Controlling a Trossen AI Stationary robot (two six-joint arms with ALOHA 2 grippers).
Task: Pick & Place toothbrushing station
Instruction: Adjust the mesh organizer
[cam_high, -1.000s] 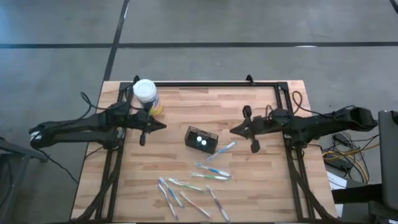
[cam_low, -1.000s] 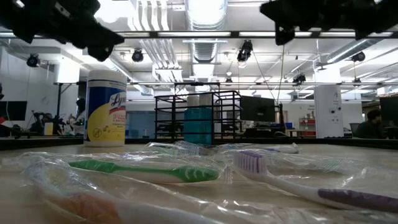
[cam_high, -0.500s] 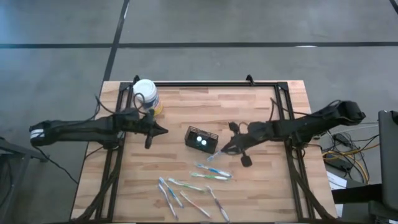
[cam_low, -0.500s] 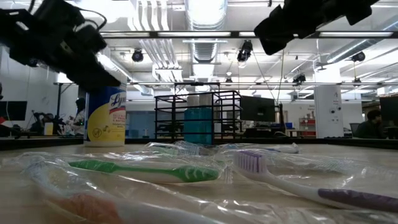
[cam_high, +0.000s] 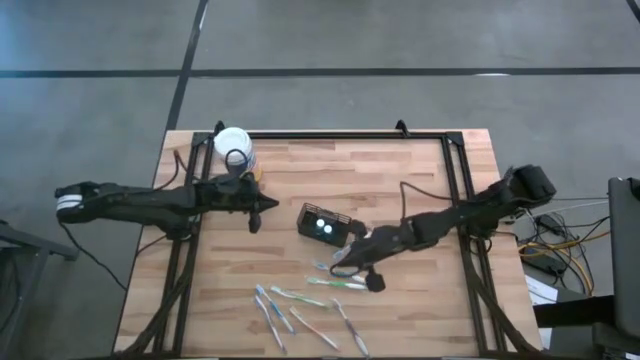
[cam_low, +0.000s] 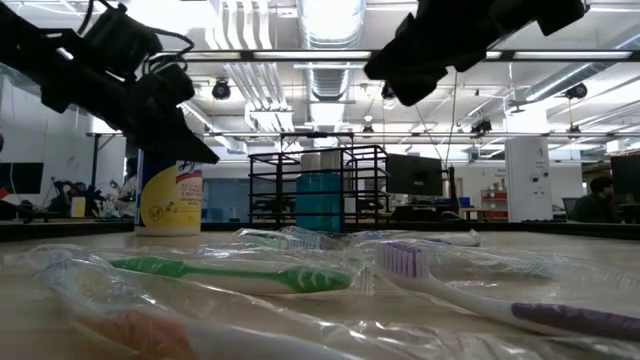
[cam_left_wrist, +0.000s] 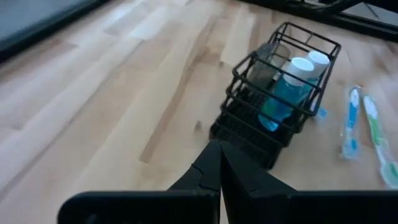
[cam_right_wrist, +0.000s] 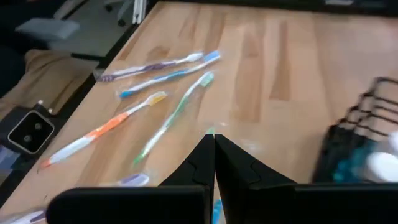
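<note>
Standing upright, the caddy (cam_high: 324, 223) runs its long axis between both closed pincers.

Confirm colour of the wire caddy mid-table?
Black wire caddy, with blue white-capped tubes standing inside; the left wrist view shows it best.

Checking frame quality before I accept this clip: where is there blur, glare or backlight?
Right wrist view: the caddy is smeared by blur at the edge, toothbrushes readable. Left wrist view: mild softness. Low view: ceiling lights glare, both arms backlit to silhouettes, the nearest wrapped toothbrush out of focus. High view: evenly lit, sharp.
</note>
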